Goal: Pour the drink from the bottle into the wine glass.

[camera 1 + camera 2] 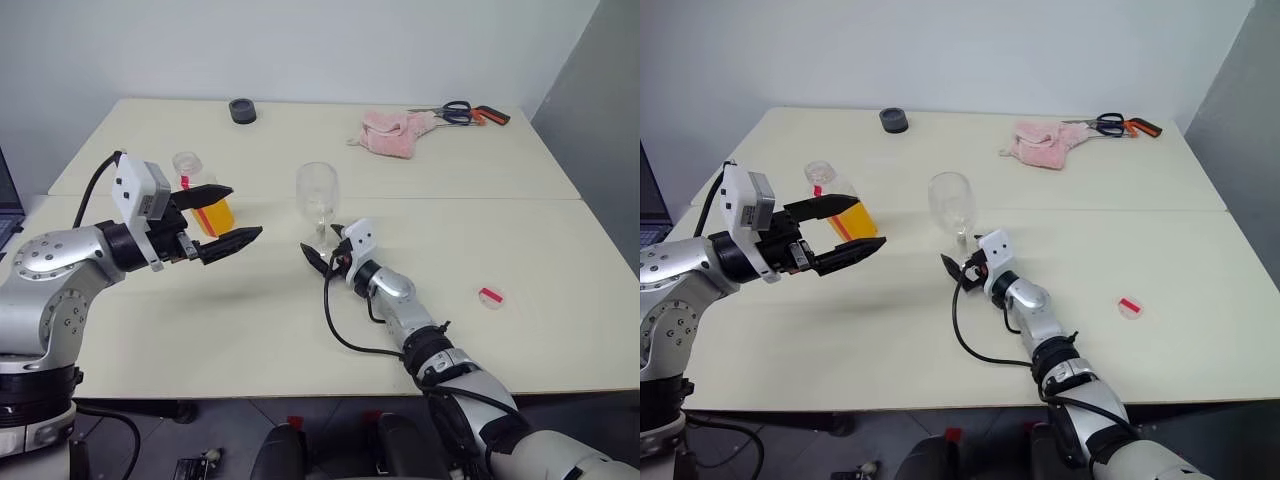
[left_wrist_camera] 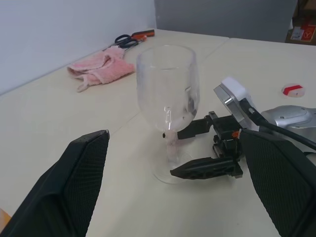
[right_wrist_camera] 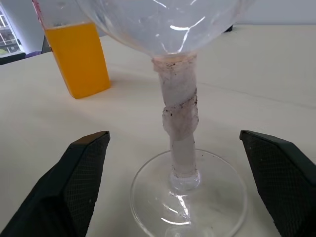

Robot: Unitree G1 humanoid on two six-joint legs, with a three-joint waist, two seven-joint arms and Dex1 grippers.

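The right gripper sits low over the table with its two black fingers wide apart. The wine glass stands upright just in front of it. In the right wrist view the stem rises between the two fingers, and neither finger touches it. The stem looks wrapped in something pale and rough, maybe tape, but it is hard to be sure. The bowl of the glass looks empty.

The left gripper is held up higher, off to the left of the glass. Its fingers are spread wide too and hold nothing. The bottle stands on the table right behind this gripper, and in the head views it shows through the gap between the fingers. The drink fills the lower part of the bottle, bright orange. The bottle's top is open.

A small red and white cap lies on the table to the right of the right arm, well apart from the bottle. Far past both grippers, near the back edge, lie a pink cloth, a pair of scissors and a small dark round thing.
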